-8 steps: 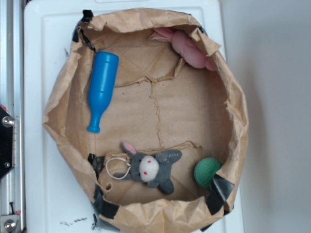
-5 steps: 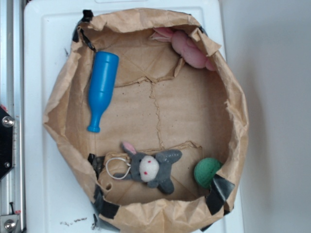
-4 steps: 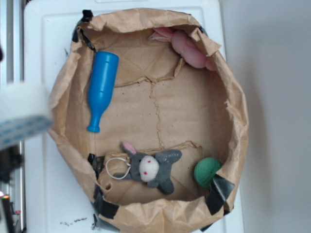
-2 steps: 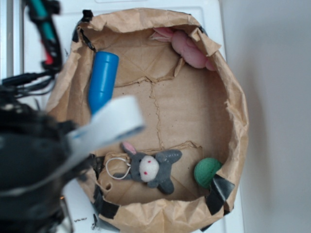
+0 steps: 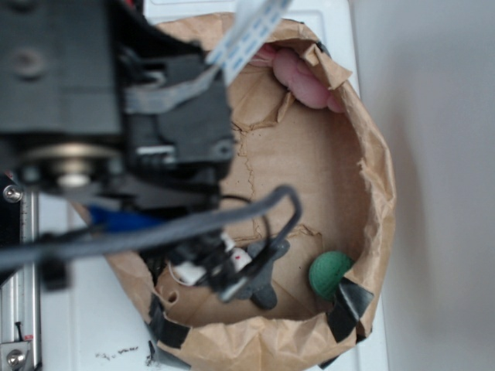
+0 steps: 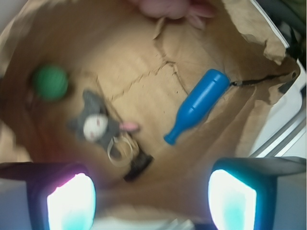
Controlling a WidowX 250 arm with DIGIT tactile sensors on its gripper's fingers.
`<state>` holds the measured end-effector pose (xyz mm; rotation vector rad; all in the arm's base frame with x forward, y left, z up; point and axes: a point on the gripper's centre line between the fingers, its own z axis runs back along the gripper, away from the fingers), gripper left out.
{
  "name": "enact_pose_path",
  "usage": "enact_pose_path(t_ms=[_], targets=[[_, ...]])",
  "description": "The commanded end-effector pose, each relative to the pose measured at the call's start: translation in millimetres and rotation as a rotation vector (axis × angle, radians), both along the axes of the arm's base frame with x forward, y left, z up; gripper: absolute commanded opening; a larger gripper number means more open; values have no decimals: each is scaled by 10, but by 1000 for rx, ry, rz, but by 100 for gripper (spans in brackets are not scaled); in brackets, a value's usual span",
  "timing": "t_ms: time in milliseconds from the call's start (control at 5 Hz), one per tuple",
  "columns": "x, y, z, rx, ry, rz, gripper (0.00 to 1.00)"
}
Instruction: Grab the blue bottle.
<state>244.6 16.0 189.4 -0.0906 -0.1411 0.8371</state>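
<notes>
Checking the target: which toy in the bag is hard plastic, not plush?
The blue bottle, smooth and glossy; the grey bunny looks fuzzy.

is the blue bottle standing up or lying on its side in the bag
Lying on its side. In the wrist view the blue bottle rests flat on the paper bag floor, neck pointing toward the camera.

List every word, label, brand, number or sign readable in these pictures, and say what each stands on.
None: no readable text in either view.
The blue bottle carries no label or print.
The brown paper bag is unprinted where it shows.
The white ribbon cable on the arm is blurred; nothing legible.
The tool, open, shows only glowing pads.
</notes>
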Motion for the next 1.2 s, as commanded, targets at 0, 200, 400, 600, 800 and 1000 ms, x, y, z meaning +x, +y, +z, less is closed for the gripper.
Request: enact_pose_path(t_ms=[0, 200, 400, 600, 800, 1000], targets=[[-234, 87, 95, -94, 18, 396, 100], [-234, 87, 95, -94, 18, 396, 100], [-234, 87, 95, -94, 18, 396, 100], [-234, 87, 95, -94, 18, 396, 100], [-254, 82, -35, -64, 4, 425, 100], [-233, -10, -270, -4, -11, 448, 100]])
